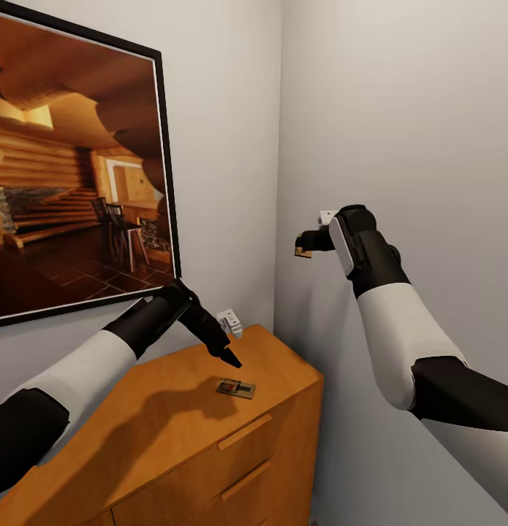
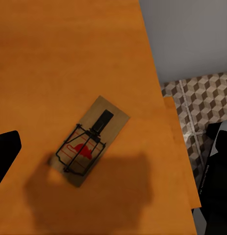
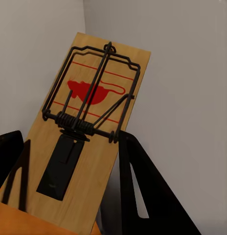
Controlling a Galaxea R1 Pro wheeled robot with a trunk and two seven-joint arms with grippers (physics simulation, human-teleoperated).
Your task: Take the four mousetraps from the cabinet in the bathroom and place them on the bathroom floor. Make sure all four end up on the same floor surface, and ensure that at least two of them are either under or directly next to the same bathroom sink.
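my right gripper pinches one trap between its fingers, raised by the wall. second trap flat on the cabinet, just below left gripper; can't tell its gap. light, stiff, thin: pinch board edges, avoid wire.

A framed picture hangs in the corner where two pale walls meet.
We see a log-cabin interior in its black frame, with dark chairs on a tiled floor; a small white fitting sits on my left gripper just below its lower corner.
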